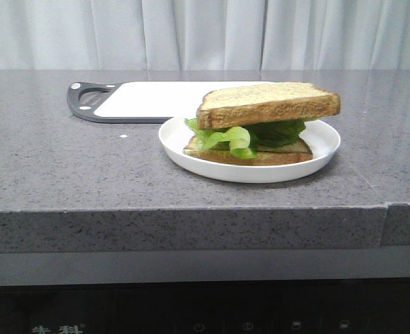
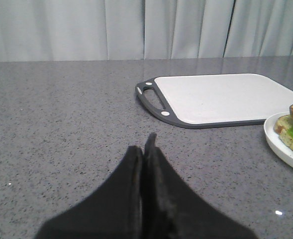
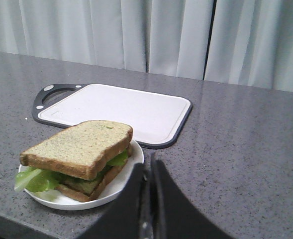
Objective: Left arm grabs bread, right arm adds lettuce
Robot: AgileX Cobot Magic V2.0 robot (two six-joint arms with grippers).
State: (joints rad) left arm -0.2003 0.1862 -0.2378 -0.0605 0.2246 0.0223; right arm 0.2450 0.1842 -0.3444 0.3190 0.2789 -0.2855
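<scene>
Bread (image 1: 267, 103) is where we start: in the front view the thick slice sits on top of the stack on the white plate (image 1: 326, 142), right of centre on the grey bench (image 1: 65, 167), with the lettuce (image 1: 250, 133) ruffling out beneath it on the left and a thinner slice (image 1: 250, 156) at the bottom. A white cutting board (image 1: 156, 99) with a dark handle lies just beyond the plate, and neither arm appears in this view. We judge the sandwich to be assembled, so the step in hand is to back away cleanly without nudging the plate. In the left wrist view our left gripper (image 2: 146, 149) is closed on nothing, its two dark fingers pressed together over bare bench, well to the left of the plate's rim (image 2: 280, 142); the board (image 2: 226, 97) lies farther off. We should keep this arm low-risk by lifting straight up, not sweeping right toward the plate. In the right wrist view our right gripper (image 3: 150, 172) is likewise closed and empty, its tips just beside the plate (image 3: 129, 177) on the right. The top slice (image 3: 81, 147) overhangs and tilts a little, with the leaf (image 3: 37, 179) poking out at the left. Here we should pull away from the rim first, since a sideways brush could tip the slice.
</scene>
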